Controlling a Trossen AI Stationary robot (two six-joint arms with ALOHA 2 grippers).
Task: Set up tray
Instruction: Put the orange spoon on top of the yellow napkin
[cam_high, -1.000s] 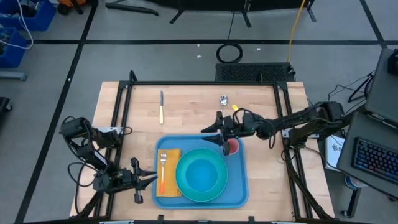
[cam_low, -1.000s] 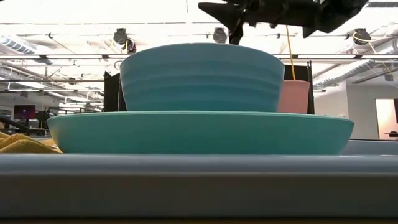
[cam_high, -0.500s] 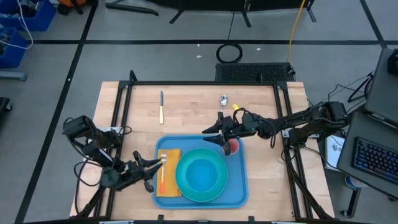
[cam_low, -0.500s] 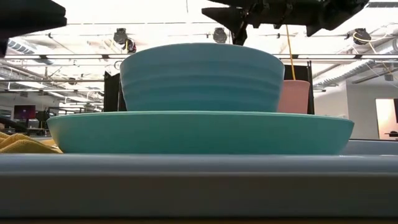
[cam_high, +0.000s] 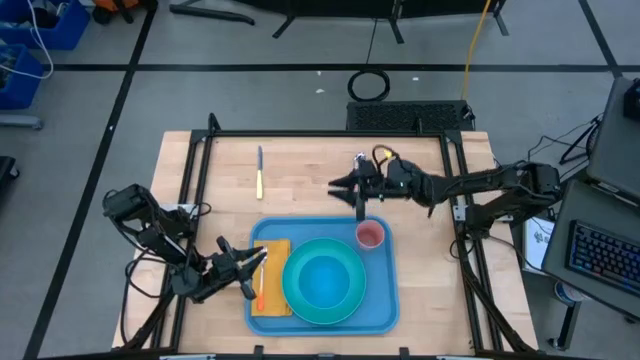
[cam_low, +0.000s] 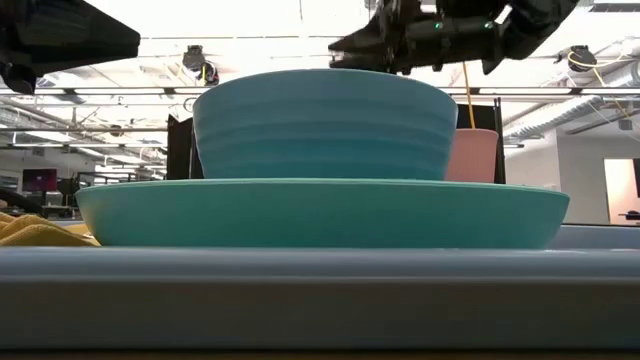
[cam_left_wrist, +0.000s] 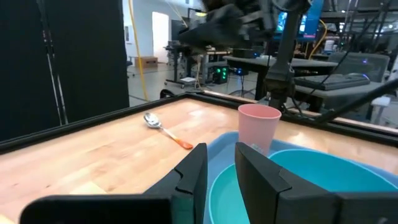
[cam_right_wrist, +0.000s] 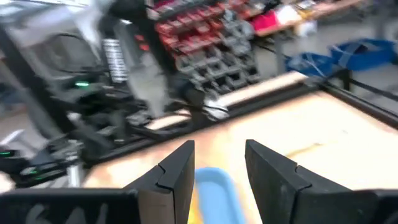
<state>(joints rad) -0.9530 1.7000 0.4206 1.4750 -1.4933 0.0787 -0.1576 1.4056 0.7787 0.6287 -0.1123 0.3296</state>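
**Both arms up, tray loaded**

The light-blue tray (cam_high: 385, 300) sits at the near middle of the table, carrying plate (cam_high: 322, 282), bowl (cam_low: 325, 122), pink cup (cam_high: 370, 234) and yellow napkin (cam_high: 270, 285). Left gripper (cam_high: 250, 268) hovers over the napkin's fork (cam_high: 261, 275) — fingers slightly parted, holding nothing. Right gripper (cam_high: 352, 190) hangs above bare wood beyond the tray — jaws apart, empty too.

The high view looks straight down on the whole table, with the tray (cam_high: 322, 276) near its front edge. The low view sits level against the tray (cam_low: 320, 300), facing the room behind. Both wrist views look forward across the tray (cam_left_wrist: 219, 147), from opposite sides.
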